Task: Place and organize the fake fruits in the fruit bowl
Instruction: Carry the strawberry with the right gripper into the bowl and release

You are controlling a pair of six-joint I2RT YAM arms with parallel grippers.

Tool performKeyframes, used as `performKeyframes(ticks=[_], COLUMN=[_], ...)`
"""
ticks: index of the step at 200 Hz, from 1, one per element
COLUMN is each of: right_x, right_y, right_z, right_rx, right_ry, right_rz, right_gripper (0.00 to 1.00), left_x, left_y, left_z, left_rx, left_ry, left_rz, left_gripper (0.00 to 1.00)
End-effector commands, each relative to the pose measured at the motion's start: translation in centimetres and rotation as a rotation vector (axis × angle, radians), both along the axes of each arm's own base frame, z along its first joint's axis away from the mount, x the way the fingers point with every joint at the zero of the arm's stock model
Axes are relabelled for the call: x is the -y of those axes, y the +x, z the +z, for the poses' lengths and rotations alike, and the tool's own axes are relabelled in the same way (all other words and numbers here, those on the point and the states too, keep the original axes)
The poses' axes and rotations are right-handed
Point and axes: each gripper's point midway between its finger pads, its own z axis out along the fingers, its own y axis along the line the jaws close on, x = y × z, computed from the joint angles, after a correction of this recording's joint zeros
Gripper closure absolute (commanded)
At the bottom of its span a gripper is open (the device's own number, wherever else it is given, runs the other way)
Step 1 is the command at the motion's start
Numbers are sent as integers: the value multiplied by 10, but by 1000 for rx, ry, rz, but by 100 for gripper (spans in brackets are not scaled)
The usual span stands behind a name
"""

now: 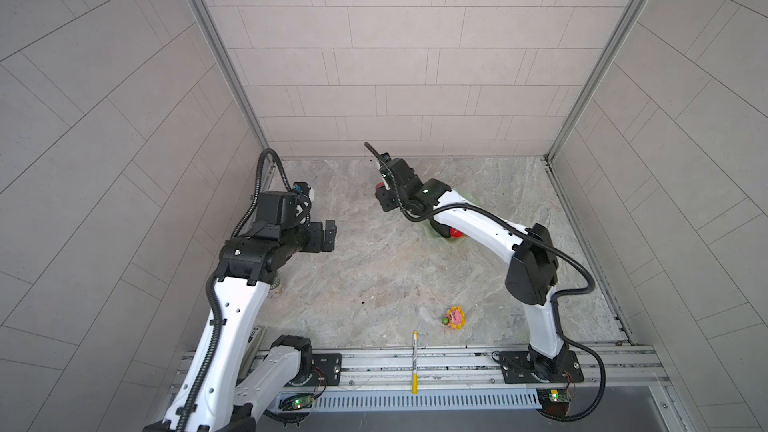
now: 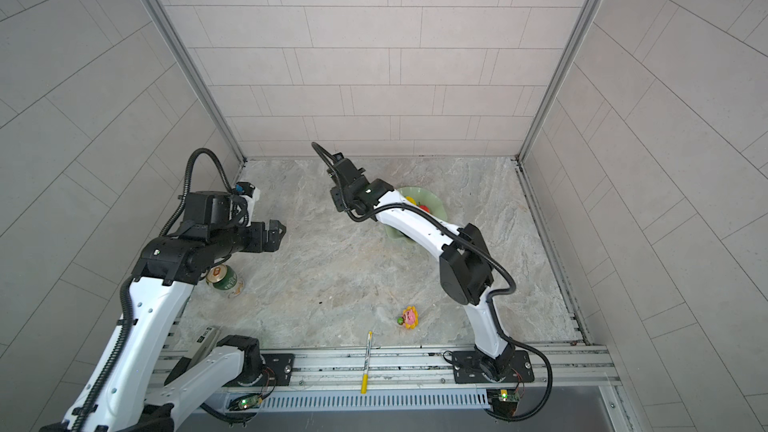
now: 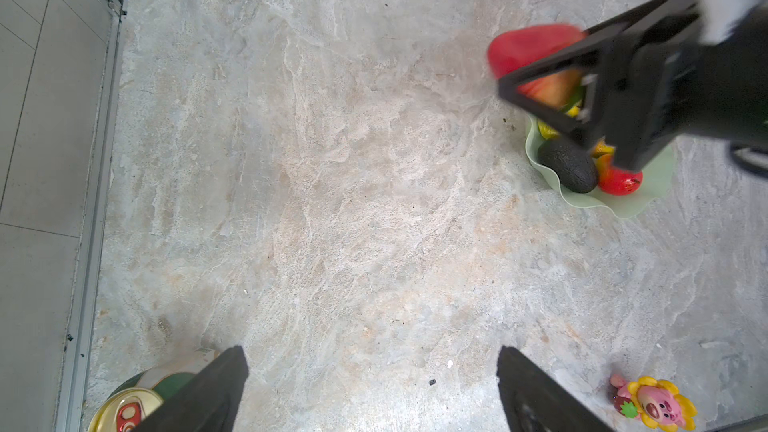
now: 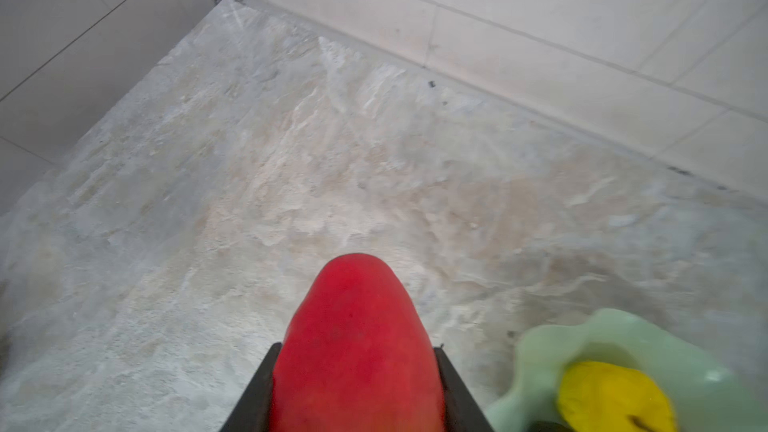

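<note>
Red mango (image 4: pixel 353 305) sits clamped inside right hand (image 4: pixel 356 349).

The desk (image 1: pixel 365 284) has a marbled grey-and-beige stone pattern. It is boxed in on three sides by panels of pale rectangular tiles: a far wall (image 1: pixel 415 56), a left wall (image 1: pixel 104 139) and a right wall (image 1: pixel 685 139). Silvery metal posts (image 1: pixel 216 47) run up both far corners. Along the near edge lies a ribbed metal rail (image 1: pixel 457 361), then a slotted white grille (image 1: pixel 457 401), possibly a cable duct. The light is soft and even, with only faint shadows.
</note>
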Motion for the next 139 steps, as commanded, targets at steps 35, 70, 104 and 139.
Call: performKeyframes(ticks=[35, 70, 104, 139], right_x=[85, 102, 113, 116], right_y=[-13, -19, -22, -16], right_z=[-33, -42, -60, -75], right_rx=[-201, -249, -328, -351], right_ry=[-284, -330, -386, -409], right_rz=[56, 55, 45, 26], right_gripper=[67, 66, 65, 64], left_x=[5, 4, 4, 4], left_y=[3, 1, 1, 1], left_z=[1, 2, 3, 4], left_rx=[-1, 4, 2, 2], left_ry=[-17, -19, -19, -22], left_rz=[-16, -10, -11, -11], left_gripper=[0, 0, 0, 0])
